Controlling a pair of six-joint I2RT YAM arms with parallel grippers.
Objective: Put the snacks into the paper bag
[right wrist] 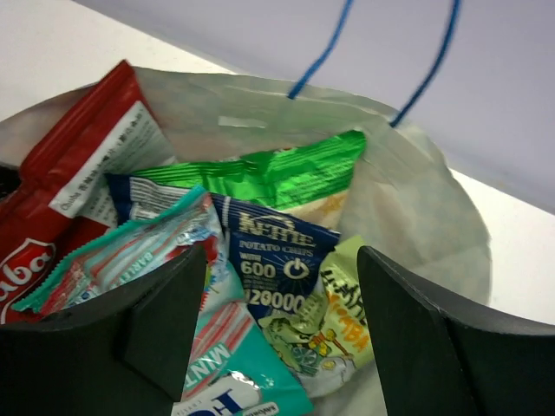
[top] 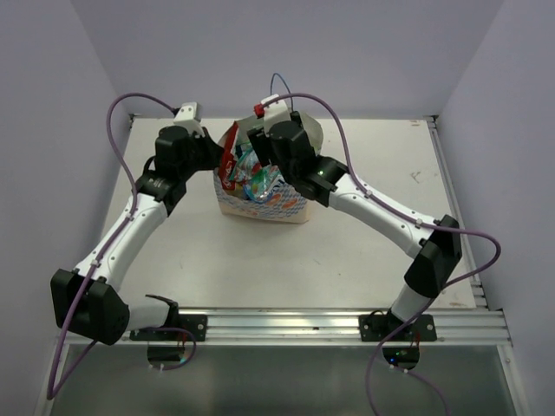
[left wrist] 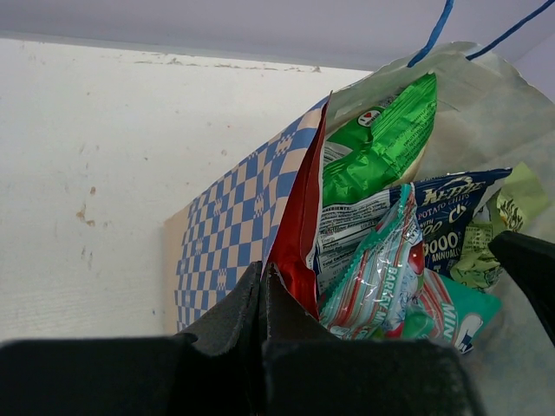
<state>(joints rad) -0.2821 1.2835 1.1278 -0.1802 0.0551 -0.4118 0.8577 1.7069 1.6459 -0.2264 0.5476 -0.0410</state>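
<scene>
The right hand [right wrist: 279, 260] hangs open over the mouth of the paper bag [right wrist: 416, 199], fingers spread wide and nothing between them. We read it as carrying no load and free to lift clear. The left hand [left wrist: 263, 273] is pressed shut at the bag's left side, seemingly pinching the checkered wall, and we judge that this keeps the bag upright and its mouth open.

Nearest the right hand lie a striped candy packet [right wrist: 147, 251] and a small yellow-green sachet [right wrist: 334, 321]. Behind them stand a dark blue Kettle packet [right wrist: 277, 251] and a red packet [right wrist: 78, 173] against the left wall. A green chip bag [right wrist: 277, 178] sits deepest, under the blue string handles [right wrist: 321, 52].

The bag stands mid-counter [top: 364, 260], with no loose packet visible around it. Both arms reach forward from the near edge, elbows out. The right wrist tips down into the opening, and the left comes in high from the side.
</scene>
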